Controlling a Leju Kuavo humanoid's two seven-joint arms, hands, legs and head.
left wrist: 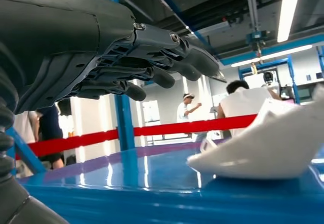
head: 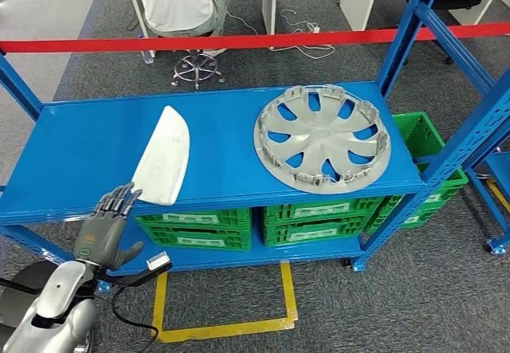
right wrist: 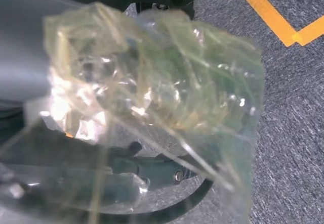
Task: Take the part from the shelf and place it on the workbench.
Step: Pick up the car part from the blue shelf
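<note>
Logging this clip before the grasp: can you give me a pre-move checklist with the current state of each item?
1. Left hand empty, fingers apart: ok.
2. Long white curved plastic part lying free on the blue metal shelf: ok.
3. Fingertips close to the part's near end; contact: cannot tell.
4. Grey plastic wheel cover apart from the part: ok.
5. Right hand state, behind crinkled clear plastic film: cannot tell.

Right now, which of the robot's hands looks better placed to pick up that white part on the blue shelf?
The left hand. Its fingers are spread at the shelf's front edge, just short of the white part. The right hand hangs low over the floor, behind crinkled clear plastic.
</note>
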